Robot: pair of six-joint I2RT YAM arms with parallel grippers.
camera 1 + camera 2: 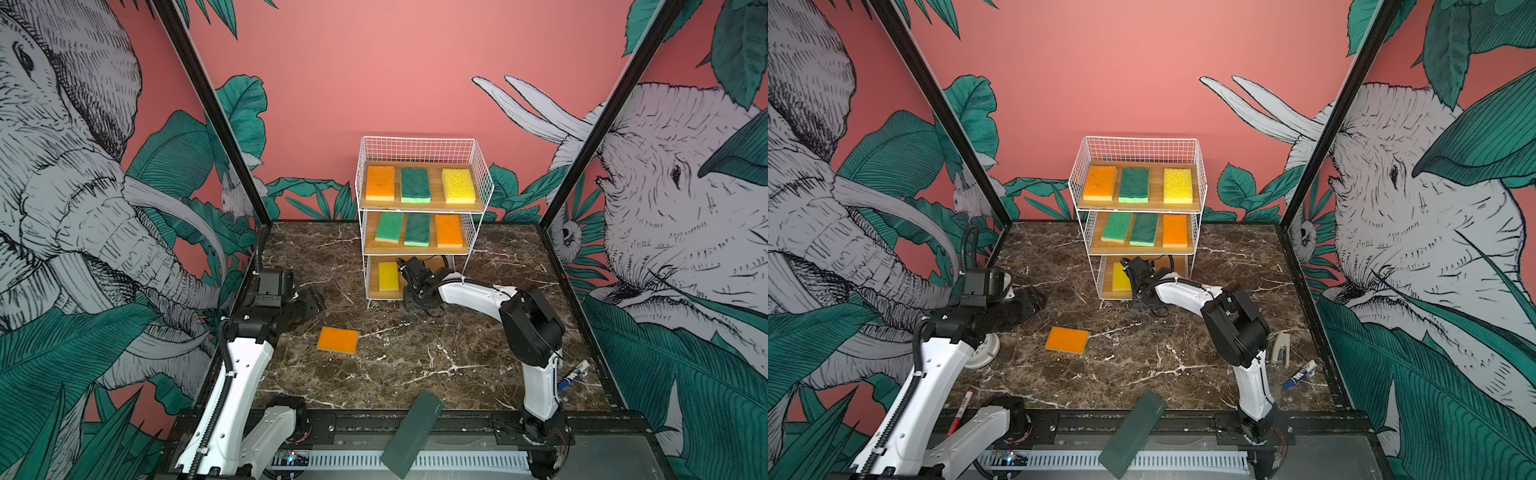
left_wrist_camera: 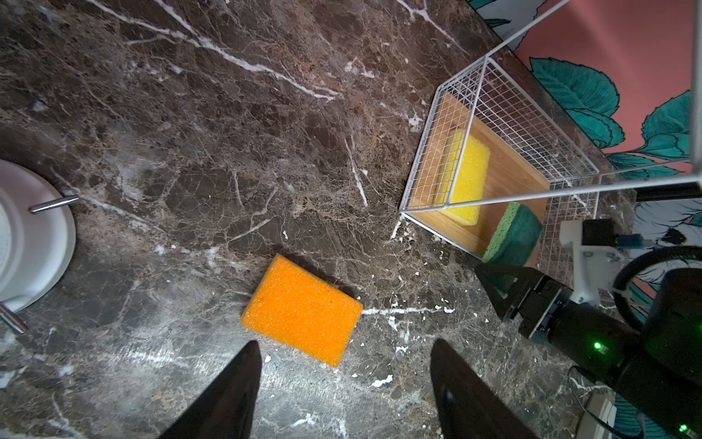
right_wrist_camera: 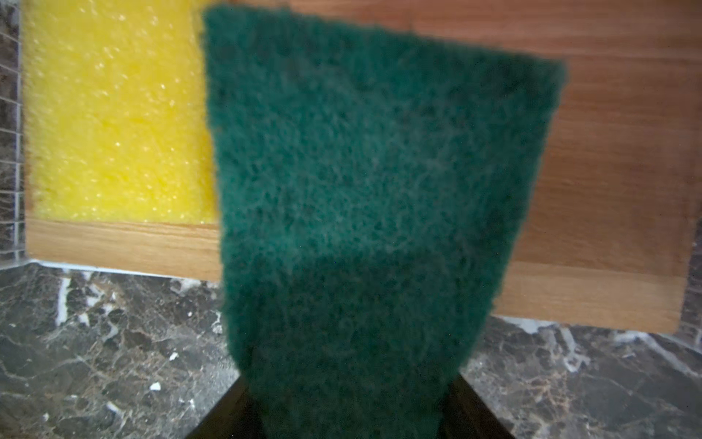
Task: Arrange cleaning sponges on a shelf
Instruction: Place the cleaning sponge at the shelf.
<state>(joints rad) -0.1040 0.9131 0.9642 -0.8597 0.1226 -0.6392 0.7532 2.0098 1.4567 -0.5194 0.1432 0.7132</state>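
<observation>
Right gripper clamps a fuzzy green sponge over the wood board; left gripper gapes.

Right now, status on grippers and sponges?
Right gripper shut on green sponge at bottom board, beside yellow sponge. Left gripper open, empty, above orange sponge on table. Nothing in the way.

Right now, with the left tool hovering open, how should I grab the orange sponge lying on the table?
Come straight down on the orange sponge with the left tool and pinch its two long foam edges. It lies flat on the marble table with open space all round, turned at an angle, so rotate the wrist to match.
</observation>
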